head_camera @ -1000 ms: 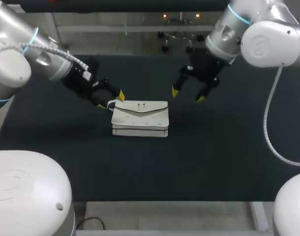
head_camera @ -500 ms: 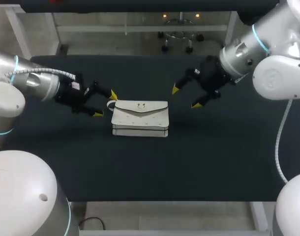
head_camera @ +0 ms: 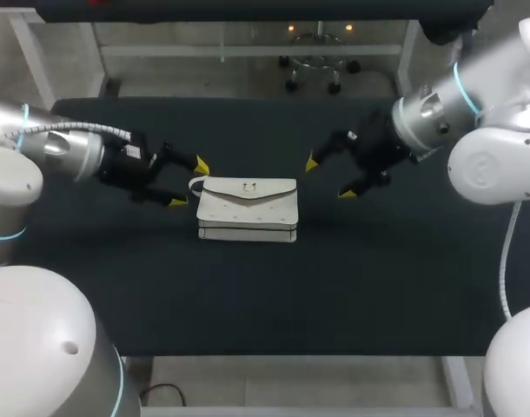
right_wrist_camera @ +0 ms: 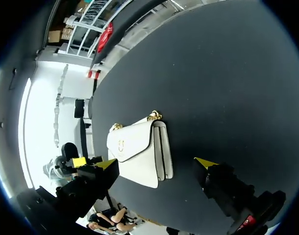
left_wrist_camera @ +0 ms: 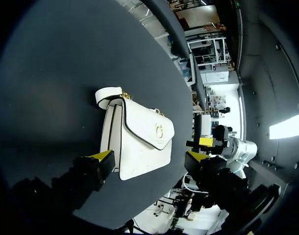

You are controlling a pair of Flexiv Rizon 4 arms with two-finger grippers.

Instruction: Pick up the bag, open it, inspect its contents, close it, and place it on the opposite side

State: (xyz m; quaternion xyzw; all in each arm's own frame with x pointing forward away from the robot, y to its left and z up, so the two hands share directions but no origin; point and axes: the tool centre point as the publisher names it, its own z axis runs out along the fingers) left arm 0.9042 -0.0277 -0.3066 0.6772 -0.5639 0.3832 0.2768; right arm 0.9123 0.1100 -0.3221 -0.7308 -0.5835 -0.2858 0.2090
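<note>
**Left.** The left arm [head_camera: 65, 156] enters from the left edge of the head view and lies low over the dark tabletop [head_camera: 248, 295]. The left claw [head_camera: 188, 183] points toward the bag; its two yellow-tipped fingers are spread apart and grip nothing. The bag's small white strap loop [head_camera: 195, 184] lies at the mouth of this claw. Contact between the loop and either finger cannot be determined. In the left wrist view the left claw [left_wrist_camera: 149, 157] is likewise spread, with one tip just beside the bag's [left_wrist_camera: 139, 139] edge.

**Centre.** The white bag [head_camera: 248, 208] lies flat on the tabletop, midway between the two claws. Its flap is closed, and a small metal clasp [head_camera: 248, 187] sits on the flap.

**Right.** The right arm [head_camera: 473, 95] enters from the right edge of the head view. The right claw [head_camera: 328, 178] stands near the bag's right end, apart from it, with fingers spread and nothing held. In the right wrist view the bag [right_wrist_camera: 137, 147] lies ahead of the spread right claw [right_wrist_camera: 156, 163], with gold chain links [right_wrist_camera: 154, 116] showing at the bag's far edge.
</note>
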